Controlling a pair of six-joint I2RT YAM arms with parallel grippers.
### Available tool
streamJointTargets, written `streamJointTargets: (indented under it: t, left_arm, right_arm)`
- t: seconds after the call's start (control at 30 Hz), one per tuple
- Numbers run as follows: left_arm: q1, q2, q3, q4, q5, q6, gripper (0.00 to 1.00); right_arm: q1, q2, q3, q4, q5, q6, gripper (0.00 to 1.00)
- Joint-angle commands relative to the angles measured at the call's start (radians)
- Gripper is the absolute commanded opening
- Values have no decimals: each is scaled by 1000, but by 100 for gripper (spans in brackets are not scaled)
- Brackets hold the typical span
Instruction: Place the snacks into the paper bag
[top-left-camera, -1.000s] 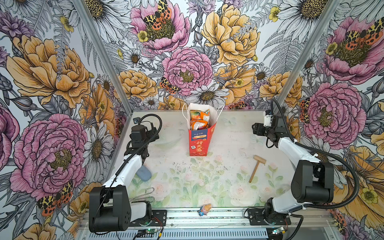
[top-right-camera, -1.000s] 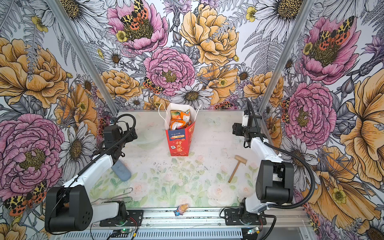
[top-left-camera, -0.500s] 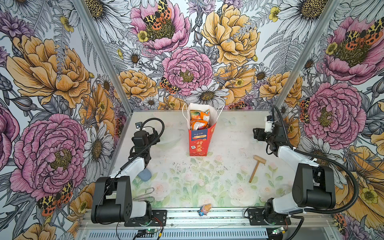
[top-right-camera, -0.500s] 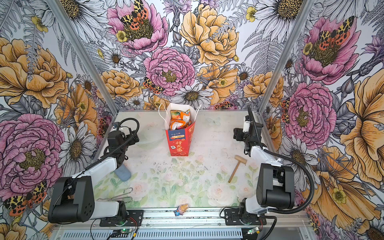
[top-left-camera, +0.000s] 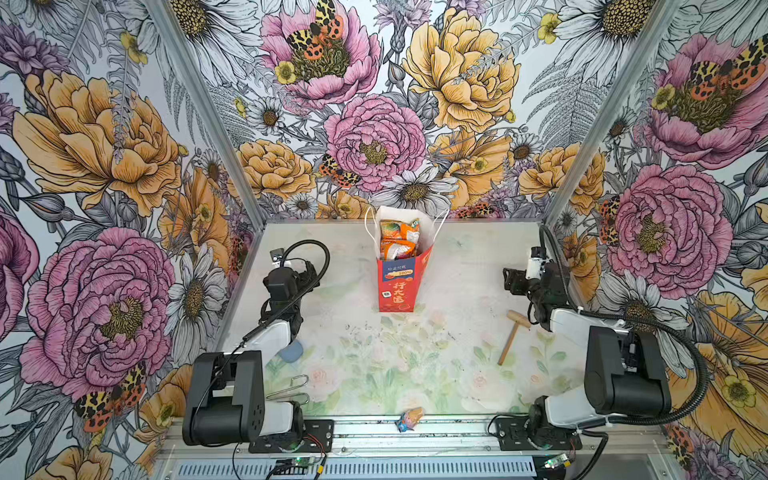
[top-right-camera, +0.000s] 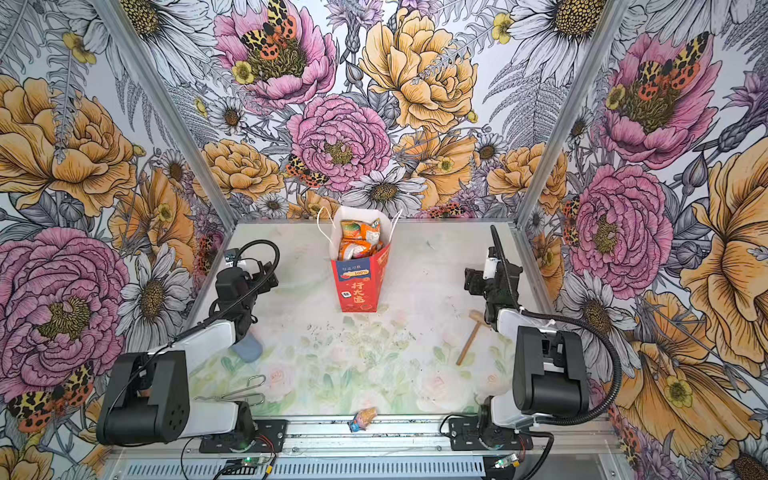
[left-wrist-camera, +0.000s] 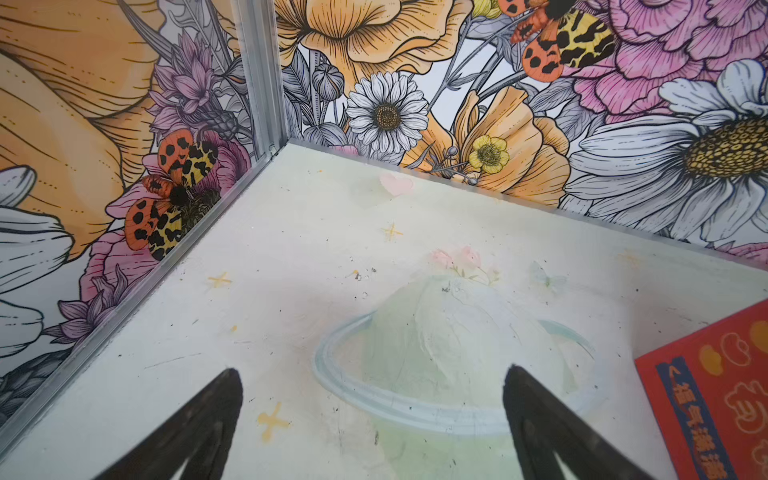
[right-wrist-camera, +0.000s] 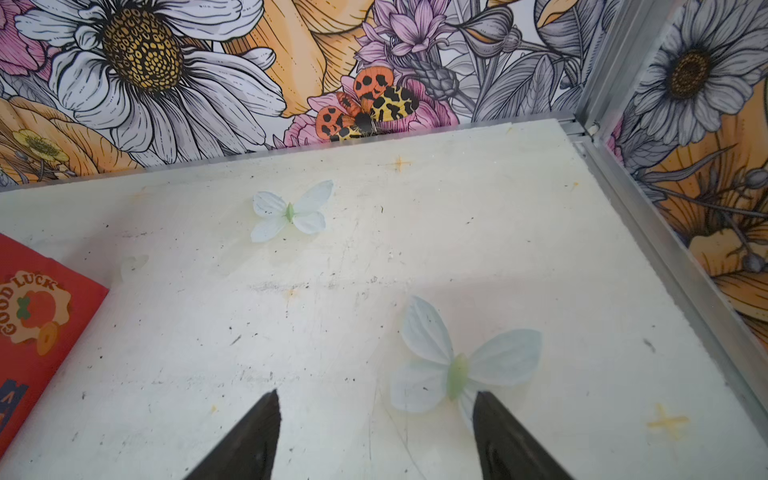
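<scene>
The red paper bag (top-left-camera: 397, 286) (top-right-camera: 359, 291) stands upright at the back middle of the table, mouth open. Orange snacks (top-left-camera: 399, 241) (top-right-camera: 359, 241) are stacked inside it and reach its rim. My left gripper (top-left-camera: 309, 270) (left-wrist-camera: 372, 374) hovers to the left of the bag, open and empty over bare table. My right gripper (top-left-camera: 509, 282) (right-wrist-camera: 376, 395) hovers well to the right of the bag, also open with nothing between its fingers. A corner of the bag (left-wrist-camera: 715, 395) (right-wrist-camera: 33, 332) shows at the edge of each wrist view.
A small wooden mallet (top-left-camera: 513, 336) lies on the table near the right arm. A tiny wrapped candy (top-left-camera: 409, 417) sits on the front rail. A blue-grey lump (top-left-camera: 291, 353) and a wire clip (top-left-camera: 291, 388) lie by the left arm's base.
Both arms have folded back toward their bases, drawing the grippers slightly nearer the front. Jaw openings are unchanged, and the bag has not moved.
</scene>
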Motion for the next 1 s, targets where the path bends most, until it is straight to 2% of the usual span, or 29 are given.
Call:
streamJointTargets:
  t: [0.0,0.17,0.33,0.43,0.6,0.83,0.97]
  left_arm:
    - [16,-16,-33,61,-21,19,99]
    - [19,4,-70,128,-18,23,99]
    - [25,61,-98,241,6,44,99]
    - [25,105,-113,319,8,49,99]
    - [21,102,-121,325,14,55,99]
    - [-8,128,-145,399,14,92,99]
    - [-7,151,-144,420,25,92,99]
  right_arm:
    - [-1,-4,-47,129,22,18,75]
    - [8,25,-78,207,52,28,75]
    - [29,27,-79,207,74,9,75]
    - [64,24,-93,228,136,-16,75]
    - [129,24,-131,289,234,-63,75]
    - [131,51,-205,446,282,-51,75]
    - [131,54,-209,452,288,-49,75]
